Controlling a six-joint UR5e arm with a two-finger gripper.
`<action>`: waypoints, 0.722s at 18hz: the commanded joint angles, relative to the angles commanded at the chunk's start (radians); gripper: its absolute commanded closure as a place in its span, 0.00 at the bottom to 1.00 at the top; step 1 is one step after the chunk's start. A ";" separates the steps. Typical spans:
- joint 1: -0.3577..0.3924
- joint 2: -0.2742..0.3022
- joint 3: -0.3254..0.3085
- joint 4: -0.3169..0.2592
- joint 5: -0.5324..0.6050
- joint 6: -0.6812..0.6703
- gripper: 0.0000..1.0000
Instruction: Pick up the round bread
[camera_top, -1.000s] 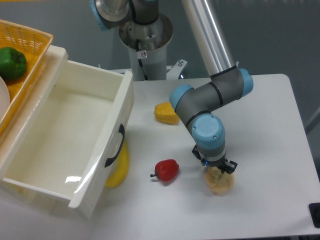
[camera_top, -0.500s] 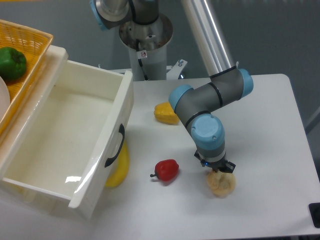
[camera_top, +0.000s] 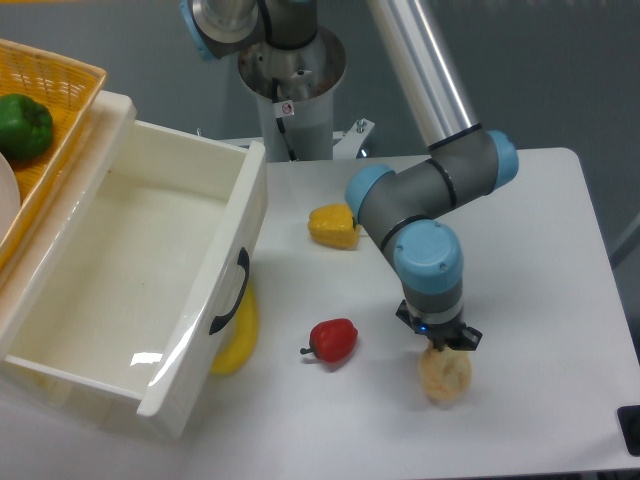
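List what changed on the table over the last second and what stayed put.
The gripper and the arm's wrist shifted slightly right and toward the table's front edge, staying right on top of the round bread, which moved the same way with it. Whether the bread is lifted cannot be told. The red pepper, yellow pepper and white drawer did not move.

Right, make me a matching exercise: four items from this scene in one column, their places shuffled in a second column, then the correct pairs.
Items
1. round bread
2. red pepper
3. yellow pepper
4. green pepper

Places
A. in the orange basket at far left
B. on the table near the arm's elbow
C. directly under the gripper
D. on the table between the open white drawer and the bread

Pairs: 1-C, 2-D, 3-B, 4-A
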 joint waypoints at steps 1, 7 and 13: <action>0.020 0.000 0.031 -0.040 -0.031 0.015 1.00; 0.054 0.003 0.146 -0.252 -0.055 0.193 1.00; 0.087 0.006 0.239 -0.393 -0.078 0.253 1.00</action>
